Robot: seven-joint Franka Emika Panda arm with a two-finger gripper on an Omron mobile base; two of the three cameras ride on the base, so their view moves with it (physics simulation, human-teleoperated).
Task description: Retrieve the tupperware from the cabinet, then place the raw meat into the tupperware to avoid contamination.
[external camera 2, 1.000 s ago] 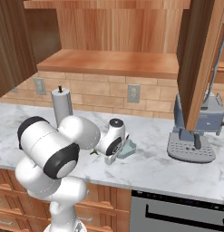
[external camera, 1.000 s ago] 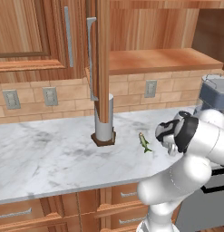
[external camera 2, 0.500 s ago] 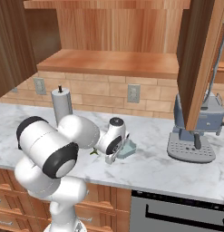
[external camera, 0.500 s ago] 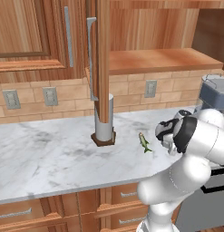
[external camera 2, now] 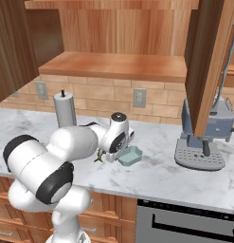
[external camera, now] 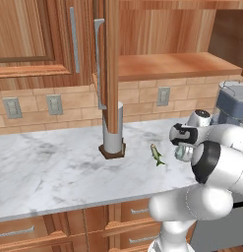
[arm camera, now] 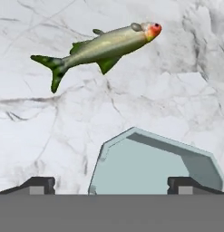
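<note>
Spread wide, my gripper (arm camera: 111,183) hangs low over the marble counter (external camera: 54,172) with nothing between its tips, and I can see both dark fingertips (arm camera: 38,183) standing far apart at the bottom of the hand view. Just under and ahead of them sits the tupperware (arm camera: 154,165), a pale blue-grey tub resting on the stone; from the right base view I see it (external camera 2: 129,155) beside the hand, near the counter's middle. Beyond the tub lies the raw meat (arm camera: 102,47), a greenish fish shape flat on the marble, close to the tub but apart from it. In the left base view I find it (external camera: 156,154) between the arm and the paper towel roll (external camera: 113,129). Further right stands the coffee machine (external camera 2: 203,137). Above the counter, the cabinet (external camera: 44,39) has two doors (external camera: 109,59) swung out towards me, their silver handles (external camera: 99,64) edge-on.
</note>
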